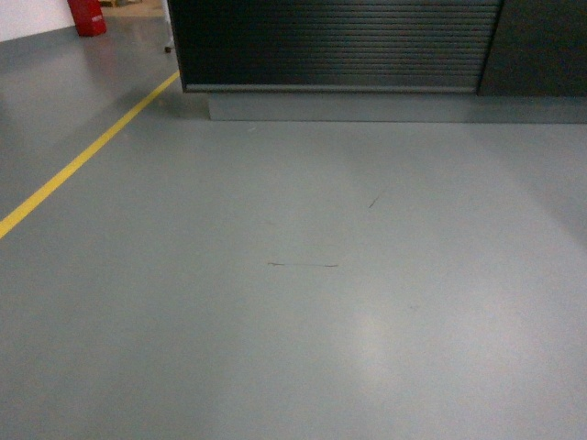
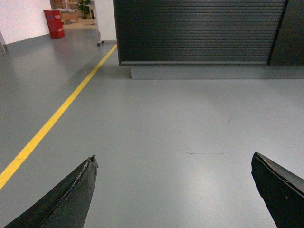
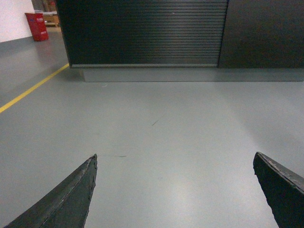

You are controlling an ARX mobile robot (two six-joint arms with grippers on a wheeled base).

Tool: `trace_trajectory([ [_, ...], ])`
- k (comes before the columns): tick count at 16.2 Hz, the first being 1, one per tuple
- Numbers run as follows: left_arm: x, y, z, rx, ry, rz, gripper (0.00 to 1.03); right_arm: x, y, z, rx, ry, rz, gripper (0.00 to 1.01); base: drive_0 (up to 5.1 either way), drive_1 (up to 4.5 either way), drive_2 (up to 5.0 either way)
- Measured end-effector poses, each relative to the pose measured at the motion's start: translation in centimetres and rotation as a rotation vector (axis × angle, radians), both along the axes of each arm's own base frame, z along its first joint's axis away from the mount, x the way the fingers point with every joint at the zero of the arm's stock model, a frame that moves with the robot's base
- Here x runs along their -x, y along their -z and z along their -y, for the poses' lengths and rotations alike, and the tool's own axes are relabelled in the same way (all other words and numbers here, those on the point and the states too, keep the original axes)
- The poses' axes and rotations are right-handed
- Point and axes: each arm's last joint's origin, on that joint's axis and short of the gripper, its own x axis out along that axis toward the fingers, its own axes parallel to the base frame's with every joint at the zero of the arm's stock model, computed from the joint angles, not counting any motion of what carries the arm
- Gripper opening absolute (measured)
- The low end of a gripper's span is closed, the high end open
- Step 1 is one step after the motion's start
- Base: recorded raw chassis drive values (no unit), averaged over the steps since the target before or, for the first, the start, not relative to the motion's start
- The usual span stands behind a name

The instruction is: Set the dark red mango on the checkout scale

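Head view: checkout [image 1: 339, 46] far ahead; wrist views: both claws spread, empty.

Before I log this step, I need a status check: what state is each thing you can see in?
left gripper: open, fingers spread wide, holding nothing
right gripper: open, fingers spread wide, holding nothing
checkout: ahead across bare floor, only its ribbed front and grey plinth in view
yellow floor line: unbroken, running diagonally on the left
red container: upright by the far wall
dark red mango, scale: not in view
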Motion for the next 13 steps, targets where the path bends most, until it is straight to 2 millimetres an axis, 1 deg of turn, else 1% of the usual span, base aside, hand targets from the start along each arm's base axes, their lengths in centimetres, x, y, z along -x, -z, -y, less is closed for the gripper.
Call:
trace_trajectory([
  [13, 0.00, 0.00, 0.00, 0.000, 0.000, 0.000, 0.98, 0.00, 0.00, 0.00, 0.000, 0.000, 0.000, 0.98, 0.0, 0.00, 0.0],
])
